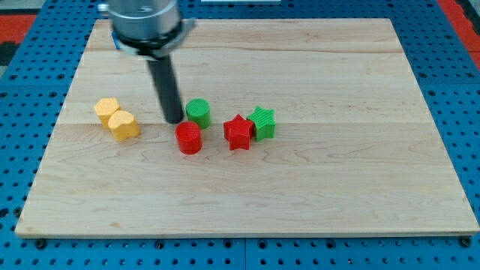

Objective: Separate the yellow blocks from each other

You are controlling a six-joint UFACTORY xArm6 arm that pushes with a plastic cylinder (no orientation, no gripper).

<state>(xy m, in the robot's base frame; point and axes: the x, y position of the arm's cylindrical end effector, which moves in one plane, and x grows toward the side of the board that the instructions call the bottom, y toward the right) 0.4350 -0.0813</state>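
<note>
Two yellow blocks sit touching at the view's left: a yellow hexagon-like block (107, 109) and, just below and right of it, a yellow rounded block (124, 125). My tip (173, 120) rests on the board about a block's width to the right of the yellow pair, not touching them. It stands just left of the green cylinder (198, 112) and above-left of the red cylinder (189, 138).
A red star (238, 133) and a green star (262, 122) sit touching right of centre. The wooden board (300, 195) lies on a blue pegboard table. The arm's wide grey body hangs over the board's top left.
</note>
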